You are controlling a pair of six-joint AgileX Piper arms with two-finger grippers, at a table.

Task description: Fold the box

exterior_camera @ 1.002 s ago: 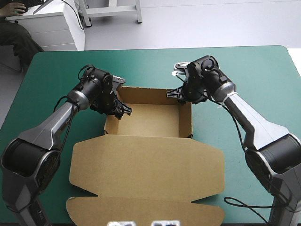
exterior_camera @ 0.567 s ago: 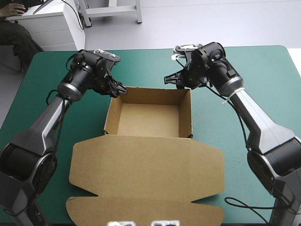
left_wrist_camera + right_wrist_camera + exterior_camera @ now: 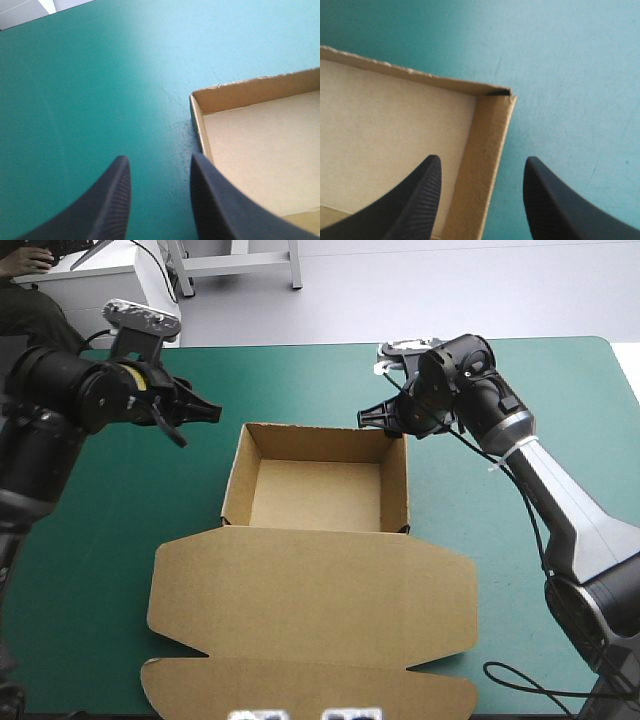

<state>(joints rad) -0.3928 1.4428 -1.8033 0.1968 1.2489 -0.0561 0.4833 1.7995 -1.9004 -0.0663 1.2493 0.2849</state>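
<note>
The brown cardboard box, a cut sheet of plain board, was found near the middle of the teal-green table cover. It had been formed into an open tray with its walls raised, while the broad flat lid panel was left lying on the cover toward the robot, with a narrower tuck flap at the near edge. The right gripper was held released over the tray's far right corner. In the right wrist view its 2 black fingers were spread wide, 1 over the tray floor and 1 over bare cover, so that the right wall was straddled; no contact with the board could be made out. This placement was judged to suit pinching or pressing that wall so that its tucked fold would be seated. The left gripper was likewise seen released, with nothing grasped. It was kept off the box to the left of the far left corner, and only bare cover was seen between its fingers in the left wrist view, the corner lying just ahead of and beside 1 finger. That stance was judged to leave the left side unobstructed. The lid was judged to be lying flat because the tray walls had to be set first. No brand, label or printing could be read on the board or the cover.
</note>
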